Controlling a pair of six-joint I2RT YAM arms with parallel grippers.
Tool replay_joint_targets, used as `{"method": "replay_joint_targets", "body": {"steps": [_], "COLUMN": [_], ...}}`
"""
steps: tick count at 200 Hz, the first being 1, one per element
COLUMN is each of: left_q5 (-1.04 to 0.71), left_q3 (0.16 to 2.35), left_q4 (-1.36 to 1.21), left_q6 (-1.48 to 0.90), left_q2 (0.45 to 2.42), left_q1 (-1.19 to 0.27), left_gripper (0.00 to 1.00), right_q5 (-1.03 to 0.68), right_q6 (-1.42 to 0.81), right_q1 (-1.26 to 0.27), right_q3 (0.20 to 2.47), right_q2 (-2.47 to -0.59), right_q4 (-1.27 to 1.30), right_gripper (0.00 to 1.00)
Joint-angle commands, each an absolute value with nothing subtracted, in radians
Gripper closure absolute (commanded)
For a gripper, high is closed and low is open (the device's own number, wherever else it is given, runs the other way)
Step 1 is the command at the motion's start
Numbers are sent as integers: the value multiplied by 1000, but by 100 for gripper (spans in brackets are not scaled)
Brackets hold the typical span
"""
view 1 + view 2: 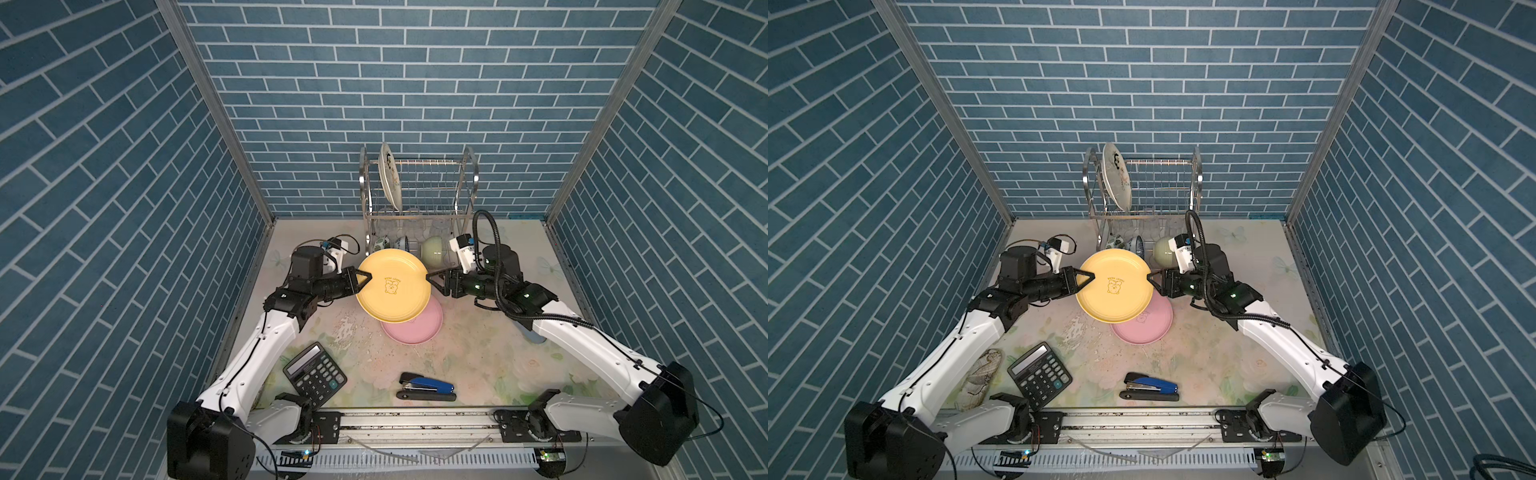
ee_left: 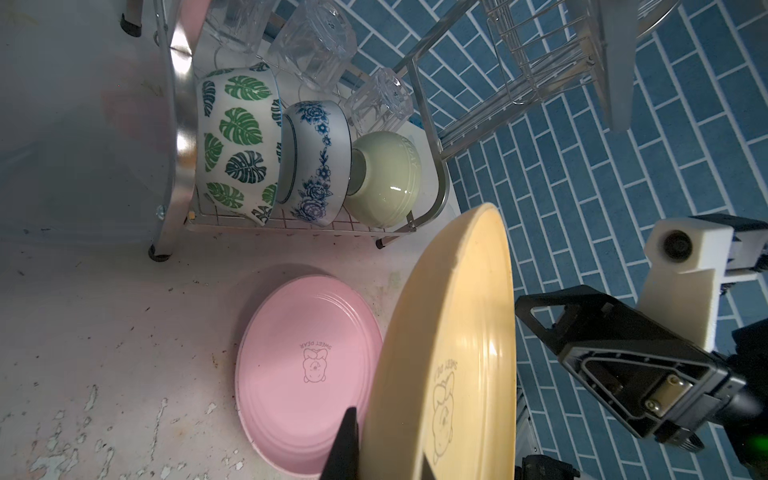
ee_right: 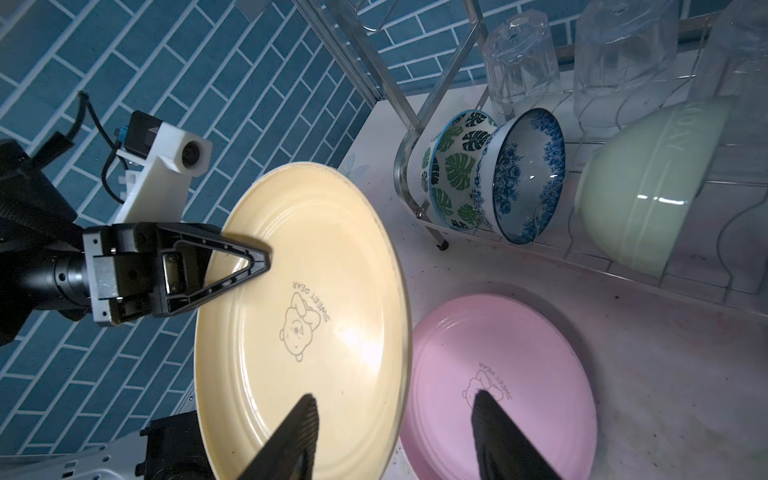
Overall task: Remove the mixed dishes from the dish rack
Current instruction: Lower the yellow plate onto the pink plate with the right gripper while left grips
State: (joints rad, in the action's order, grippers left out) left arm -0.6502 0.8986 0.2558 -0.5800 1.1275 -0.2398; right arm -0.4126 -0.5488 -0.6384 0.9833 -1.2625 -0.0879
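Nearest me runs the mounting rail that carries both arm bases. Just past it the blue stapler and the black calculator lie well out in front of the dish rack, which stands at the desk's far edge.

Directly in front of the rack, the left claw is clamped narrow on the yellow plate at its left rim and holds it off the desk. The plate's far rim overlaps the rack's lower front in both top views. The right claw stands wide at the opposite rim. In the right wrist view one finger sits over the yellow plate and the other over the pink plate; I cannot tell whether either touches.

The pink plate lies flat on the desk in front of the rack, partly under the yellow one.

In the rack's upper tier the cream plate stands on edge at the left end; the other slots show bare wire. In the lower tier, the green-leaf bowl, blue-patterned bowl and pale green bowl sit side by side on their edges, with the tumblers upturned behind them.

Bare desk shows between the pink plate and the stapler.
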Motion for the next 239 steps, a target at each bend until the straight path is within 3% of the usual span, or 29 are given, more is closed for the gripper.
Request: {"method": "replay_joint_targets", "body": {"steps": [1, 71, 97, 174, 209, 239], "left_q5": [-669, -666, -651, -515, -360, -268], "left_q3": [883, 830, 789, 706, 729, 729], "left_q4": [192, 129, 97, 103, 236, 268], "left_q6": [-593, -624, -646, -656, -620, -622], "left_q2": [1123, 1160, 1174, 1233, 1200, 1146], "left_q1": [-239, -239, -248, -287, -287, -287], "left_gripper": [96, 95, 85, 34, 23, 21], "right_q5": [-453, -428, -409, -318, -297, -270], "right_q6": [-616, -647, -650, -644, -640, -637], "right_q1": [-641, -639, -640, -620, -611, -612], "right_q3": [981, 994, 987, 921, 890, 872], "right_q2": [-1302, -1406, -1429, -1434, -1444, -1470], "right_q4": [-29, -23, -45, -114, -122, -126], "right_gripper": [44, 82, 100, 100, 100, 100]}}
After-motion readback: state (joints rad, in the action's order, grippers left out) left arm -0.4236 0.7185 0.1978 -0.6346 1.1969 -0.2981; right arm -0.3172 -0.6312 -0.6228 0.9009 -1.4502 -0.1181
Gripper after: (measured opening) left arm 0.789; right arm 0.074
